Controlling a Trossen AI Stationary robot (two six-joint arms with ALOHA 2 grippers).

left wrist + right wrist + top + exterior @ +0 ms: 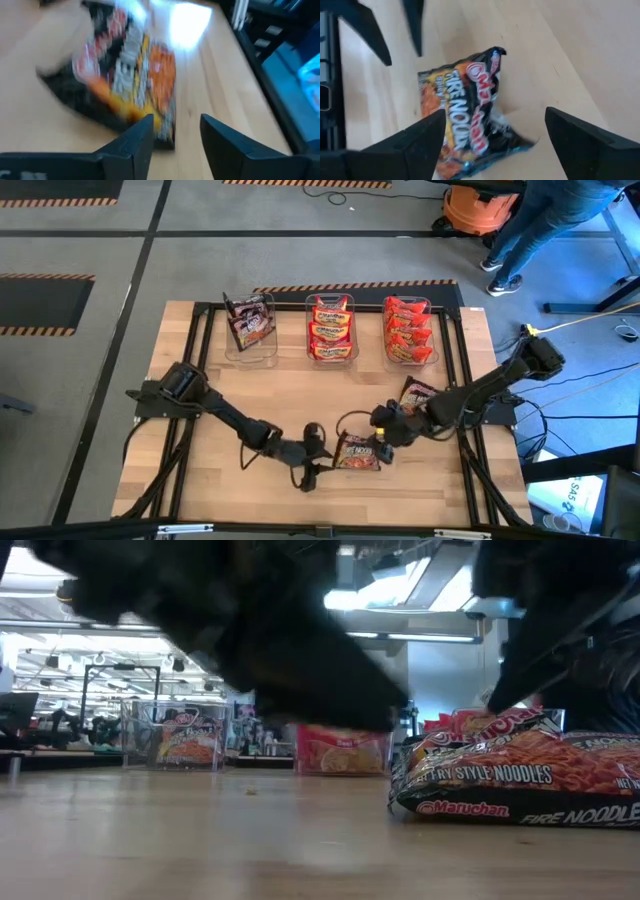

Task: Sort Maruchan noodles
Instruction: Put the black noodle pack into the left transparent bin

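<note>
A dark Maruchan noodle packet (360, 452) lies flat on the wooden table near the front middle; it also shows in the low view (520, 780). My left gripper (314, 457) stands open just to its left, with only bare wood between its fingers (175, 137) and the packet (130, 75) just ahead of them. My right gripper (386, 430) hovers open over the packet's right side, its fingers wide apart (507, 145) on either side of the crumpled packet (470, 110). A second dark packet (418, 393) lies by the right arm.
Three clear bins stand along the far edge: dark packets in the left one (248, 320), orange-yellow in the middle (330, 328), red in the right (407, 330). A black frame rail (465, 380) borders the table. A person (540, 230) stands beyond the far right corner.
</note>
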